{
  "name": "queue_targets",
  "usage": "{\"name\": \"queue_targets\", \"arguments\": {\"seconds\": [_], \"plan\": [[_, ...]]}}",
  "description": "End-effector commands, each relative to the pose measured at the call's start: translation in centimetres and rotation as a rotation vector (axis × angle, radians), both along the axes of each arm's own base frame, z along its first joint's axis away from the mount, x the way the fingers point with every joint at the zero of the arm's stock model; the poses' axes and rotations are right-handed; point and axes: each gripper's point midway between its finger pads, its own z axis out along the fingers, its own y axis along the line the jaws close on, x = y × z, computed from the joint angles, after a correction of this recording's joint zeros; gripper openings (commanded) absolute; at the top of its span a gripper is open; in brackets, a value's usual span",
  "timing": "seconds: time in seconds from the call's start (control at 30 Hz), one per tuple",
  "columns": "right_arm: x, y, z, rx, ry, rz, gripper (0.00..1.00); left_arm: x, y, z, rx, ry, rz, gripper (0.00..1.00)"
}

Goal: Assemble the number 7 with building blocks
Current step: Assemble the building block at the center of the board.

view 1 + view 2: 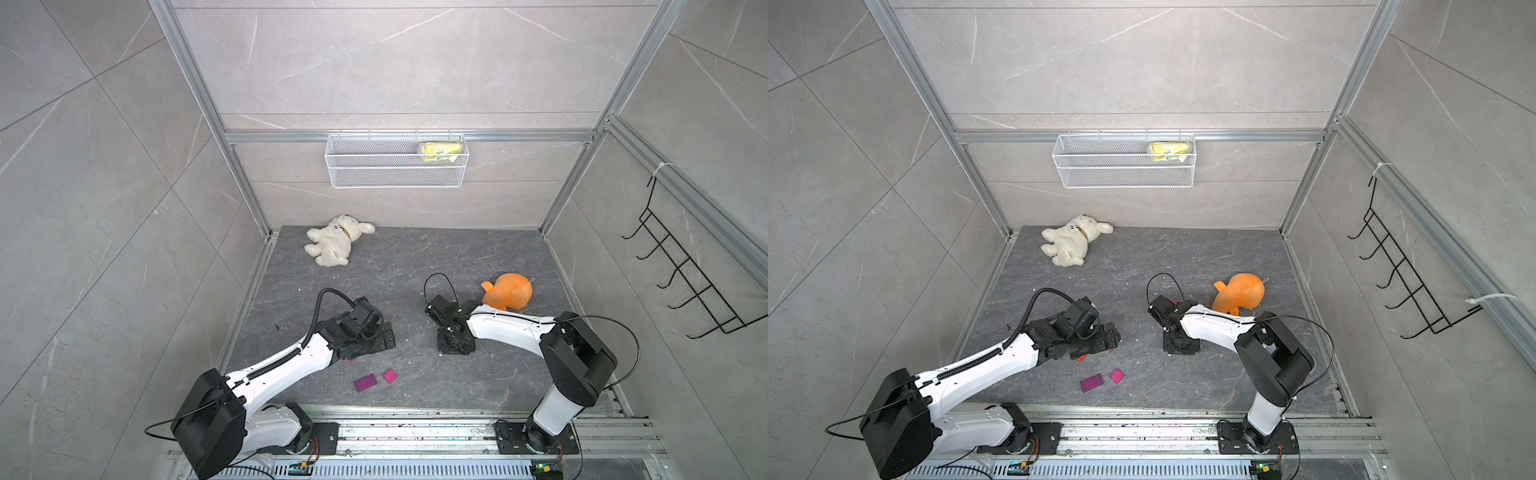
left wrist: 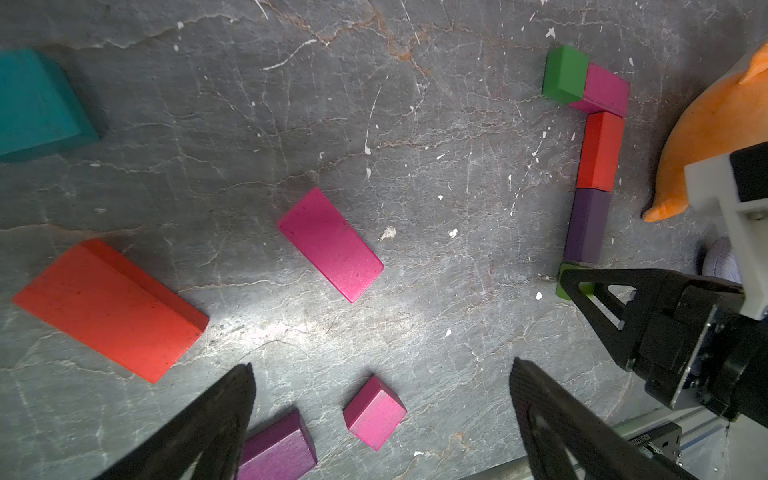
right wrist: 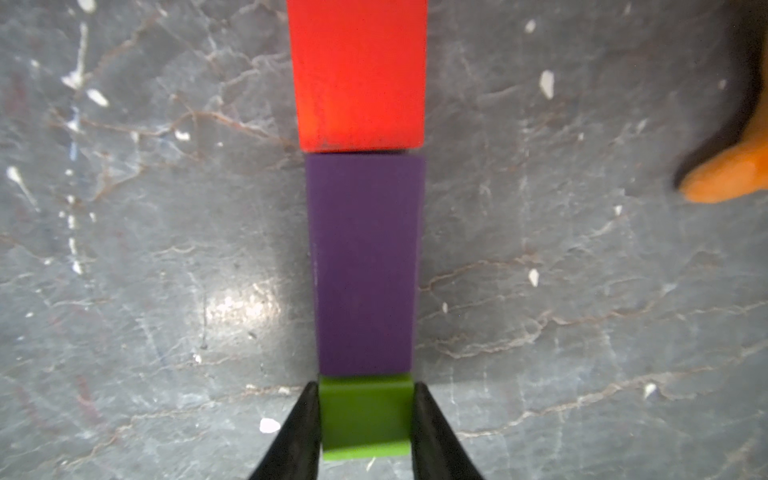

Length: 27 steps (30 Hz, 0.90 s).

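Note:
My right gripper [image 3: 365, 388] is shut on a green square block [image 3: 365, 419], pressed end to end against a purple block [image 3: 365, 266] with a red block [image 3: 359, 75] beyond it. The left wrist view shows this column as the number 7 [image 2: 598, 153], topped by a magenta block [image 2: 604, 89] and a green block [image 2: 564, 74]. My left gripper [image 2: 382, 365] hangs open above loose building blocks: a pink square [image 2: 375, 412], a purple rectangle [image 2: 276, 449], a magenta rectangle [image 2: 330, 244], a red rectangle [image 2: 110, 309] and a teal block [image 2: 37, 104].
An orange plush toy [image 1: 509, 297] lies just behind the right arm, close to the column. A white plush dog [image 1: 336, 240] lies at the back left. A wire basket [image 1: 395, 160] hangs on the back wall and a black hook rack [image 1: 681, 274] on the right wall.

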Motion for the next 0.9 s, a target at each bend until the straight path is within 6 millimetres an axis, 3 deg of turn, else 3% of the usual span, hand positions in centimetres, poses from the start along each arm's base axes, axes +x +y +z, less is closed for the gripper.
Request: {"name": "queue_targets", "arguments": {"seconds": [0.0,0.87], "plan": [[0.49,-0.10,-1.00,-0.012,0.006,-0.023,0.35,0.05,0.10,0.44,-0.002,-0.026,-0.010,1.00],[0.75,-0.39,-1.16,-0.022,0.011,-0.029,0.36,0.02,0.14,0.38,-0.004,-0.029,-0.008,1.00]]}}
